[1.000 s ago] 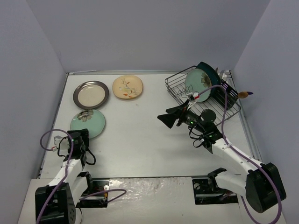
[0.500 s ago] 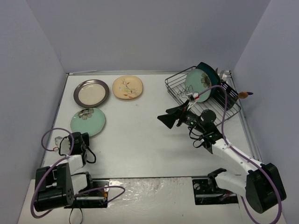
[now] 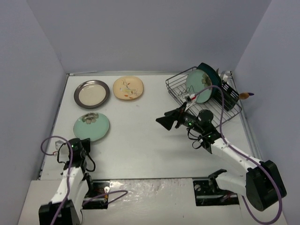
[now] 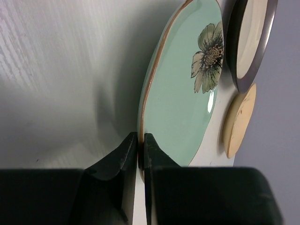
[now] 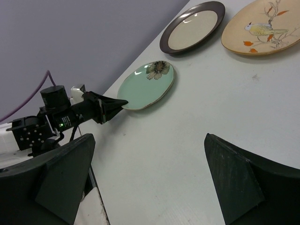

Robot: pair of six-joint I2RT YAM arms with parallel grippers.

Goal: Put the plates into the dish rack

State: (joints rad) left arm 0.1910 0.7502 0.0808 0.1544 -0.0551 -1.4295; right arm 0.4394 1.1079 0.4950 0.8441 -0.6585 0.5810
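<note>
A mint round plate with a dark flower (image 3: 92,126) (image 4: 183,98) (image 5: 147,84) lies at the left of the table. My left gripper (image 3: 83,139) (image 4: 139,143) (image 5: 119,103) is shut on its near rim, one finger above and one below. A cream plate with a dark-grey rim (image 3: 91,93) (image 5: 193,26) and a cream floral plate (image 3: 128,87) (image 5: 262,26) lie flat behind it. The black wire dish rack (image 3: 180,83) at the back right holds another mint plate (image 3: 198,86) and a dark teal plate (image 3: 209,74) on edge. My right gripper (image 3: 164,121) (image 5: 150,138) hangs open over mid-table, holding nothing.
A black cutlery caddy (image 3: 228,97) with utensils sits at the rack's right end, close to the right wall. Grey walls enclose the table on the left, back and right. My left arm's purple cable (image 3: 49,145) loops near the table's left edge.
My left gripper has closed on the mint plate's near rim. The plate has shifted slightly to the right. My right gripper has drifted a little left, still open.
</note>
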